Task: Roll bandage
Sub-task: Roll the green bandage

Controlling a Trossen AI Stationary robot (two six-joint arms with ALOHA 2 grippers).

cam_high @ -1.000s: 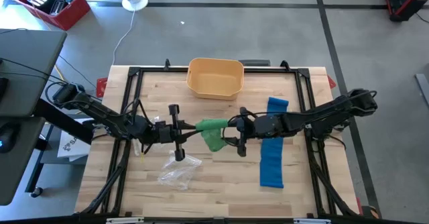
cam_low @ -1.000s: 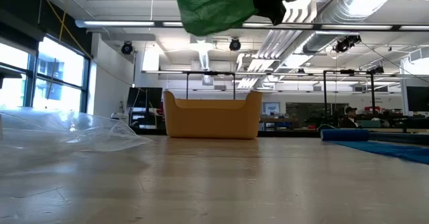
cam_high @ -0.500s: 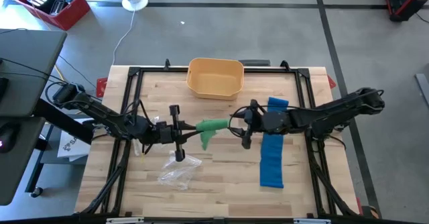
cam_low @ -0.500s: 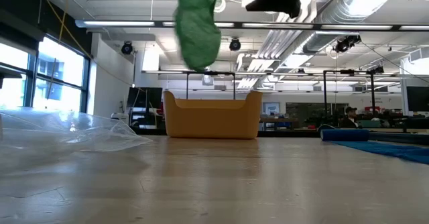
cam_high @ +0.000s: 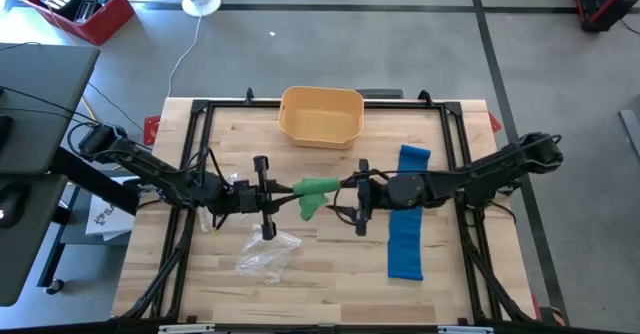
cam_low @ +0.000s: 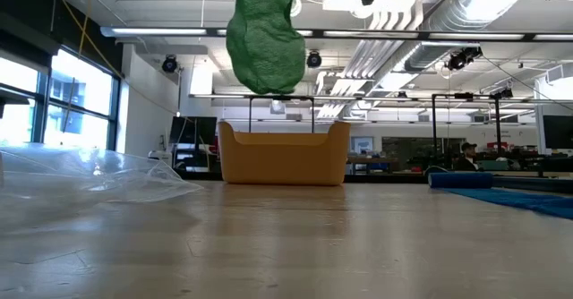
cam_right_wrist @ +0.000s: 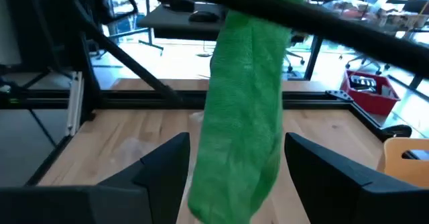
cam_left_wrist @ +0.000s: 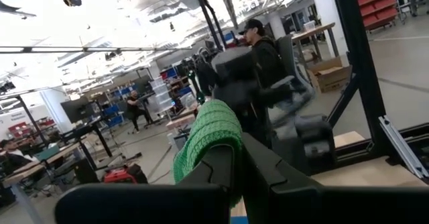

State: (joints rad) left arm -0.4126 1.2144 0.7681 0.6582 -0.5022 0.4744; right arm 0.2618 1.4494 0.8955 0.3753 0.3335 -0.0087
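Observation:
A green bandage (cam_high: pixel 316 191) hangs over the middle of the table, bunched and narrow, with my left gripper (cam_high: pixel 291 189) shut on its upper part. In the low view the green bandage (cam_low: pixel 263 38) dangles well above the wood. My right gripper (cam_high: pixel 343 197) is open and faces it from the right. In its wrist view the green bandage (cam_right_wrist: pixel 245 110) hangs between the two fingers (cam_right_wrist: pixel 164 163), which do not visibly touch it. A blue bandage (cam_high: pixel 405 229) lies flat on the table's right part, its rolled end (cam_high: pixel 414 156) at the far side. My left gripper pinches the green bandage's upper end (cam_left_wrist: pixel 213 133) between its two shut fingers (cam_left_wrist: pixel 265 167). The fingers come nearly level from the table's left. The cloth bulges out past the fingertips and hangs slack below them, clear of the table.
A yellow bin (cam_high: pixel 321 115) stands at the far middle of the table. A crumpled clear plastic bag (cam_high: pixel 266 255) lies near the front left. Black frame rails (cam_high: pixel 190 174) run along the table's sides. People and benches show in the room beyond.
My right gripper, open throughout, drew back toward the table's right and far side, then came back toward the green bandage and rolled a little. The bandage's hanging part, first spread wide near that gripper, swung into a narrower hang.

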